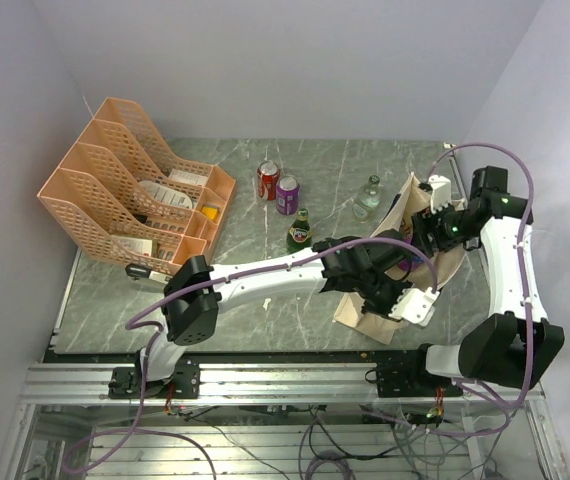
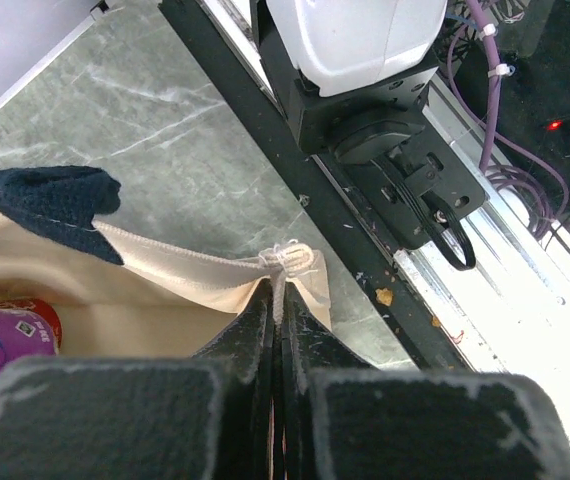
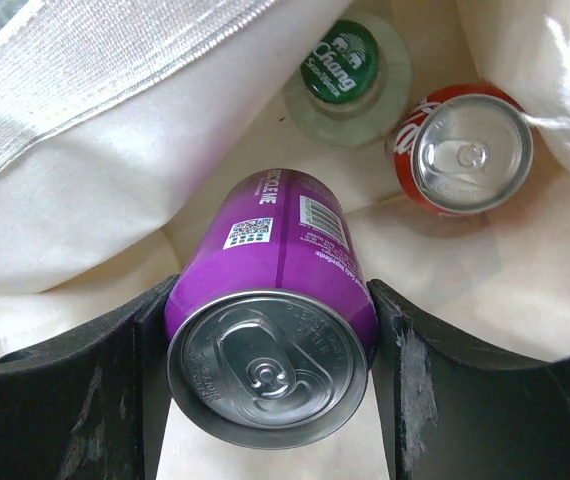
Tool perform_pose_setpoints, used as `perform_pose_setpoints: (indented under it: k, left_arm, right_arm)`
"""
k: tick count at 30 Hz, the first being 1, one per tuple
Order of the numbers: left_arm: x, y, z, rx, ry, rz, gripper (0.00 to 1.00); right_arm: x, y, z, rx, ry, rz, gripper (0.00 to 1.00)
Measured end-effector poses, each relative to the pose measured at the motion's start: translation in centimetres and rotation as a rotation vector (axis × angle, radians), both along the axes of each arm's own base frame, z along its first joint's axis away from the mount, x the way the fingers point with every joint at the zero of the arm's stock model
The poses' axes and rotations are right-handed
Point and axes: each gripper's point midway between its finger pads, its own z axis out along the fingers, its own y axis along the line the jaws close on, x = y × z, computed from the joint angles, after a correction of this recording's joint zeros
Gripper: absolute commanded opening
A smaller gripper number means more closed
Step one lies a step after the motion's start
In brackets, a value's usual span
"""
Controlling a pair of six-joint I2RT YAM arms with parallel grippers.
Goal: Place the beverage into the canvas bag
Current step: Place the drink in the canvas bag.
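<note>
Right wrist view, looking down into the canvas bag (image 3: 95,150). Nearest the lens, at lower centre, the right gripper (image 3: 270,345) clamps a purple can (image 3: 275,240) by its sides. The can's silver top faces the camera and its body tilts away into the bag. Deeper, at upper right, a green-capped bottle (image 3: 340,70) and a red can (image 3: 465,150) stand just beside each other on the bag's floor.

Left wrist view: at lower centre, the left gripper (image 2: 277,325) is pinched tight on the bag's stitched rim, with a navy strap (image 2: 50,200) at left.

Top view: both arms meet at the bag on the right. Farther back on the table (image 1: 105,310) stand a second red can (image 1: 267,180), a second purple can (image 1: 287,194), a green bottle (image 1: 300,230) and a clear bottle (image 1: 368,195). Orange file trays (image 1: 135,195) sit at upper left.

Likely risks: released from here, the tilted can may strike the drinks below and tip them. If the rim slips from the pinch, the cloth could fold over the right gripper.

The bottle cap reads "Chang". The purple can shows a QR code and white print (too small to read).
</note>
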Motion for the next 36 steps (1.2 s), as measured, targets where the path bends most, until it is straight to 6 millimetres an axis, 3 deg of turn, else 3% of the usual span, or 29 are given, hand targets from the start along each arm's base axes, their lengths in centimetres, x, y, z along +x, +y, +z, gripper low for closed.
perform_pose_setpoints:
  k: [13, 36]
  left_arm:
    - [1.4, 0.5, 0.0, -0.009, 0.016, 0.025, 0.07]
    - [2.7, 1.0, 0.7, -0.018, 0.044, 0.055, 0.07]
  right_arm:
    - [1.4, 0.8, -3.9, -0.122, -0.039, 0.058, 0.25]
    - [3.3, -1.3, -8.7, -0.234, -0.01, -0.01, 0.26]
